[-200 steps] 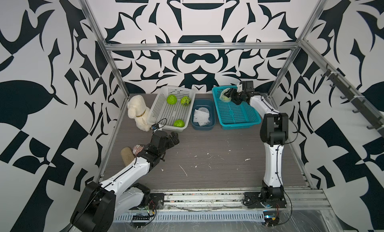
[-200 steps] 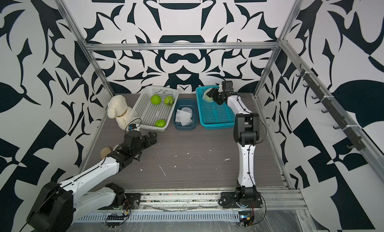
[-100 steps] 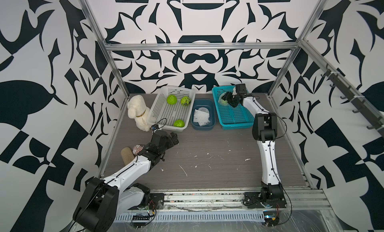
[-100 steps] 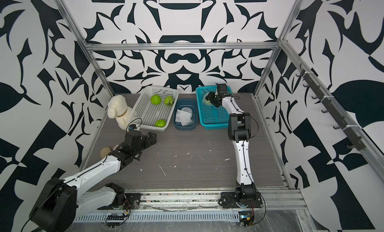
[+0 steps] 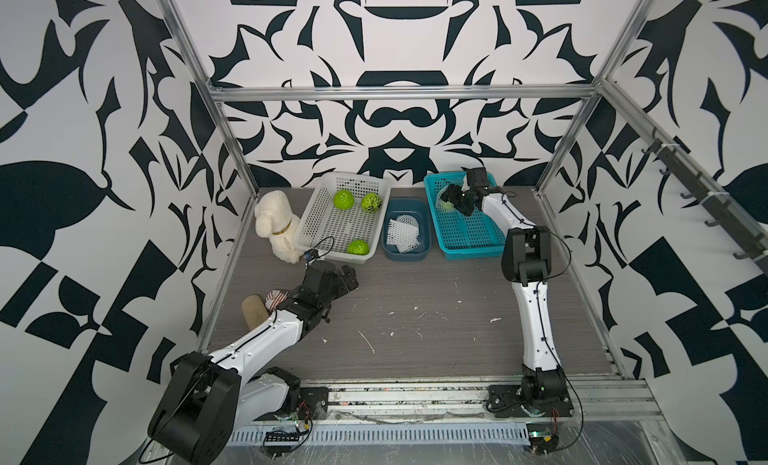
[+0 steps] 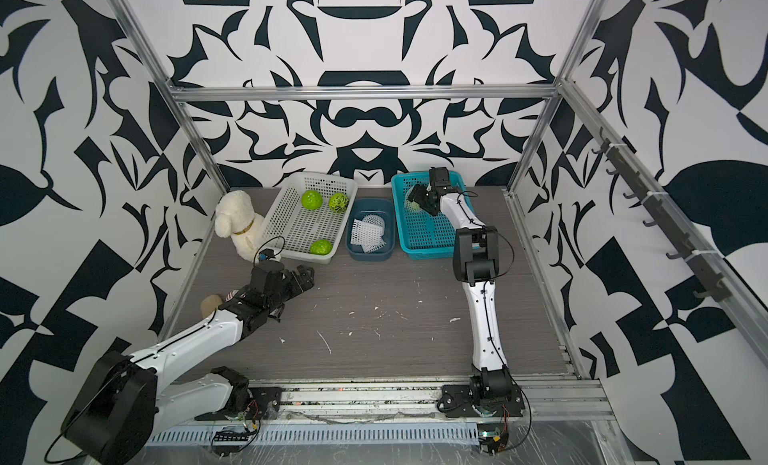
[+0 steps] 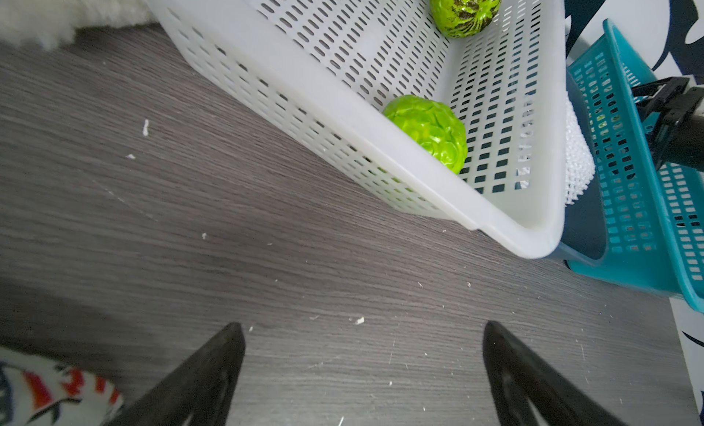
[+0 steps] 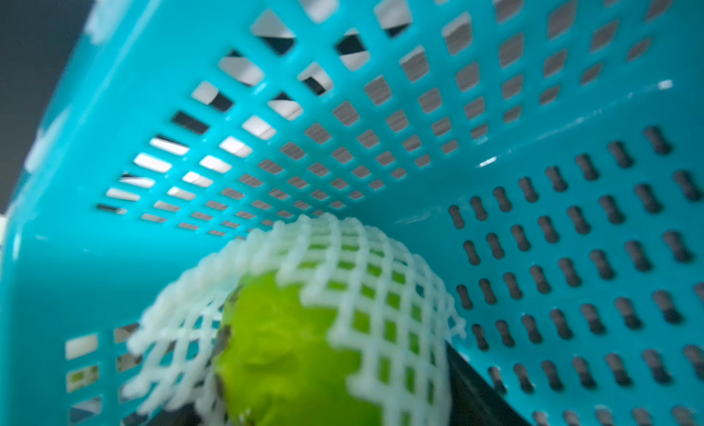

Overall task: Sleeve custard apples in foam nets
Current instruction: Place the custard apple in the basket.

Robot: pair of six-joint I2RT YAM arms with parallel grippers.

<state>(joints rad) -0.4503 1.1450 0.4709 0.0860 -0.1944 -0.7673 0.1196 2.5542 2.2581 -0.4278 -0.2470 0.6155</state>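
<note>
Three bare green custard apples (image 5: 344,199) (image 5: 371,202) (image 5: 358,247) lie in the white basket (image 5: 332,230); the left wrist view shows two of these custard apples (image 7: 430,132) (image 7: 464,7). Loose white foam nets (image 5: 402,233) (image 6: 368,233) are piled in the dark blue tub (image 5: 405,255). A fourth custard apple (image 8: 289,348), wrapped in a foam net (image 8: 381,275), sits in the far corner of the teal basket (image 8: 571,252). My right gripper (image 5: 455,199) (image 8: 316,397) is open, one jaw on each side of it. My left gripper (image 5: 347,278) (image 7: 362,329) hovers open and empty over the table before the white basket.
A white plush dog (image 5: 276,226) sits left of the white basket. A tan roll (image 5: 253,313) and a patterned cloth (image 5: 276,297) lie by the left arm. White foam crumbs (image 5: 368,342) dot the grey wooden table. Metal frame posts (image 5: 557,172) border the table.
My right gripper went down into the teal basket's far corner with the sleeved fruit and its jaws have widened. The left arm has barely moved.
</note>
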